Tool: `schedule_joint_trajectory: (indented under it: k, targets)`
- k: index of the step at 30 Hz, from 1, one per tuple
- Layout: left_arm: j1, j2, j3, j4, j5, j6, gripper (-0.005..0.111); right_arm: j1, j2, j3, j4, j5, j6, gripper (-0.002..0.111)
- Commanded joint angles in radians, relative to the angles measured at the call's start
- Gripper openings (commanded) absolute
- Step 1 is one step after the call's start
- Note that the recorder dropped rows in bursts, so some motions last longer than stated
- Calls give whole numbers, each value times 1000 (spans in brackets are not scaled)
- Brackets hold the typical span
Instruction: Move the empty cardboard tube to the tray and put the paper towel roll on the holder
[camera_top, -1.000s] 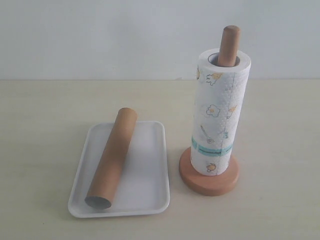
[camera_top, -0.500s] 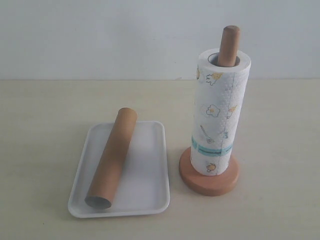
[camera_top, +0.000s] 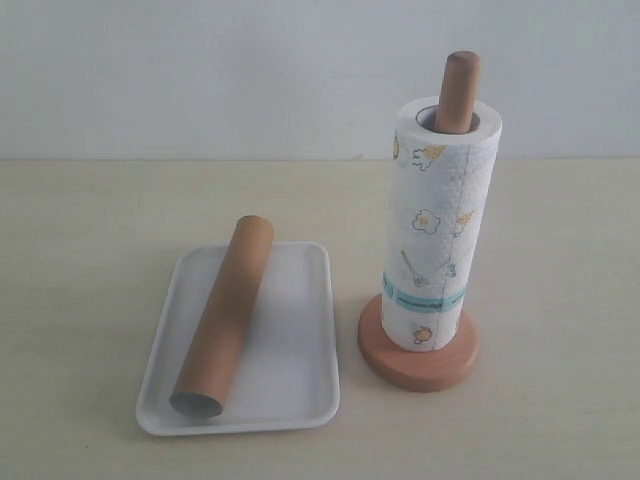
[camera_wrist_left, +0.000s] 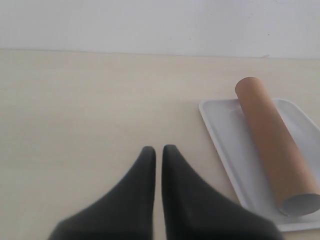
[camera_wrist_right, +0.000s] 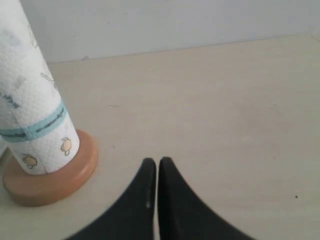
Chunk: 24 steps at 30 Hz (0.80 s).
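Both halves of the job look finished, so the step in hand is, as I judge it, a clean retreat. Neither arm should sweep low over the tabletop (camera_top: 80, 220). A nudge to the tray (camera_top: 290, 350) could set the tube (camera_top: 225, 315) rolling off, and a brush against the tall roll (camera_top: 440, 230) could tip its stand. The left hand (camera_wrist_left: 158, 150) hangs over bare tabletop beside the tray, fingers pressed together on nothing. The right hand (camera_wrist_right: 157, 161), likewise pressed together and empty, sits near the holder (camera_top: 420, 372) without touching it.

The tabletop is pale and matte. The tray is smooth, white and rectangular, with rounded corners and a shallow rim. The roll is soft embossed paper printed with fried eggs and utensils, with a teal band low down. It stands upright over the dowel on the disc base. The tube, plain brown cardboard with a greyish inside, lies diagonally in the tray, its far end over the rim. The holder is smooth reddish wood, and its rounded top shows above the roll.
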Motion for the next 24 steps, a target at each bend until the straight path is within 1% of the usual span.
schedule_joint_trajectory:
  k: [1, 24]
  targets:
    - [2, -4, 4, 1, -3, 3, 4, -3, -5, -1, 6, -21, 4, 1]
    - [2, -4, 4, 1, -3, 3, 4, -3, -5, -1, 10, -21, 4, 1]
